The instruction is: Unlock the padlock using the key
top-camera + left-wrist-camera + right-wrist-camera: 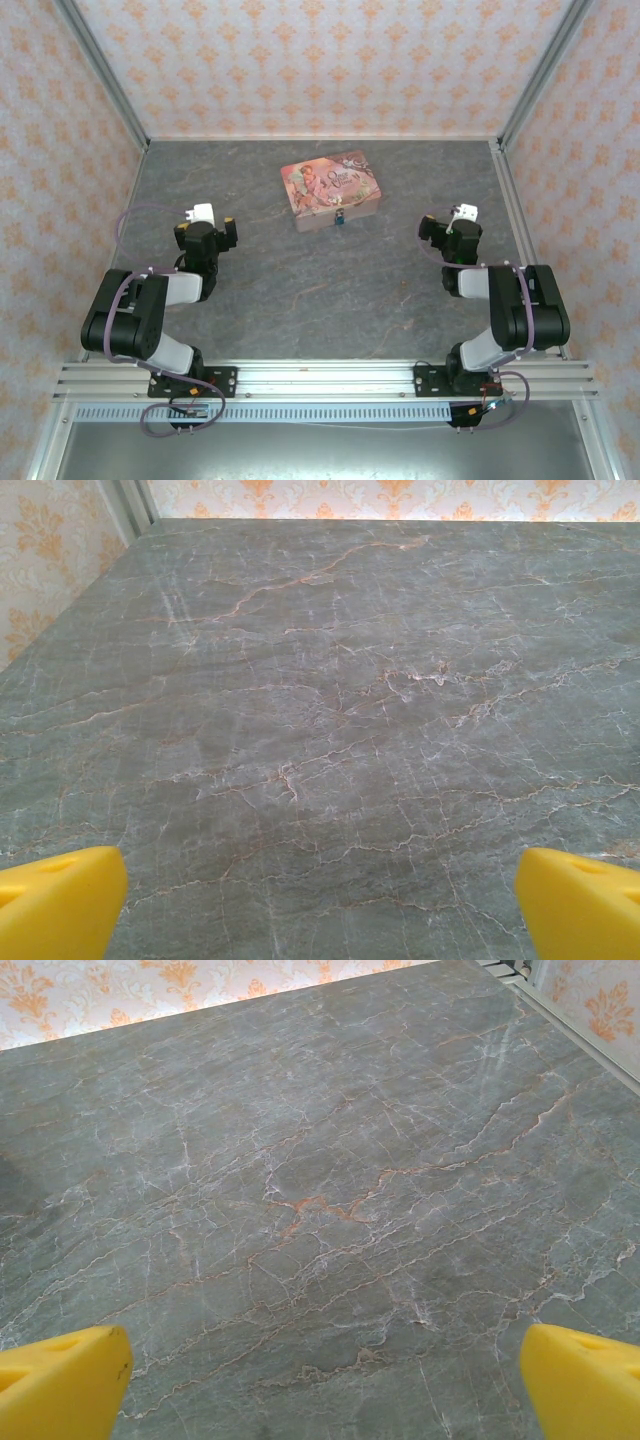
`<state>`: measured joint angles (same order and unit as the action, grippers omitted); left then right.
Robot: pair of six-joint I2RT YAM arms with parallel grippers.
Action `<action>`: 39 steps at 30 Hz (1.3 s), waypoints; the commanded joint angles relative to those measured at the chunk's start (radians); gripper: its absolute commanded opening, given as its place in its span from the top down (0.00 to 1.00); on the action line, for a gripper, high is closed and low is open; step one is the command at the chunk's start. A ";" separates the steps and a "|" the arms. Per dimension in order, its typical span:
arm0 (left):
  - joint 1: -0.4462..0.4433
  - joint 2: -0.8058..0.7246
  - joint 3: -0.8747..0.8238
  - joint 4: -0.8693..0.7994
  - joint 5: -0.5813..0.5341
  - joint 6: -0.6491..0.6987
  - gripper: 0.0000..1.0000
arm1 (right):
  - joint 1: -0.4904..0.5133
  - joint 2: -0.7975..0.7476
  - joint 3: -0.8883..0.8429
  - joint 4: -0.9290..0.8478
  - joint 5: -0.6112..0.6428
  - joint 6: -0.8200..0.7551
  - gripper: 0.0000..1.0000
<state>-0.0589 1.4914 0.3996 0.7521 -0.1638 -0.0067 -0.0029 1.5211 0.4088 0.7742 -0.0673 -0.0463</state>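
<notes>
A tiny blue padlock [340,218] with a brass-coloured part hangs at the front edge of a pink illustrated tin [331,188] in the middle of the table. The key is out of view. My left gripper [207,224] hovers well left of the tin. It is open, with bare marble between its yellow fingertips [60,900]. My right gripper [450,226] is off to the tin's right. It is open too, its yellow fingertips [62,1382] wide apart over bare table. In the wrist views, the left gripper [320,910] and the right gripper [320,1385] hold nothing.
The grey marble table [300,290] is enclosed by patterned walls at the left, back and right, with metal posts [100,70] at the corners. An aluminium rail [320,378] carrying both arm bases runs along the near edge.
</notes>
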 commanded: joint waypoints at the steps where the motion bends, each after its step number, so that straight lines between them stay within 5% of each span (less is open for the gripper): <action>1: -0.002 0.004 0.024 -0.004 -0.002 0.007 0.00 | 0.004 0.001 0.012 -0.001 0.023 0.002 0.01; 11: -0.004 -0.174 0.046 -0.176 -0.039 -0.006 0.00 | 0.004 -0.095 0.033 -0.106 0.053 0.014 0.01; 17: -0.003 -0.385 0.204 -0.593 -0.013 -0.146 0.00 | 0.004 -0.307 0.130 -0.478 0.054 0.125 0.01; 23: -0.029 -0.414 0.379 -0.919 0.208 -0.366 0.00 | 0.019 -0.440 0.261 -0.945 -0.110 0.318 0.03; 31: -0.238 -0.448 0.292 -0.808 0.291 -0.576 0.00 | 0.162 -0.463 0.293 -1.396 -0.176 0.497 0.22; 39: -0.361 -0.312 0.315 -0.701 0.364 -0.636 0.00 | 0.292 -0.391 0.213 -1.396 -0.197 0.569 0.37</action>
<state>-0.3927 1.1442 0.6857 -0.0048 0.1562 -0.5999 0.2775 1.1095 0.6529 -0.5835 -0.2417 0.4637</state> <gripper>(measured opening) 0.999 0.633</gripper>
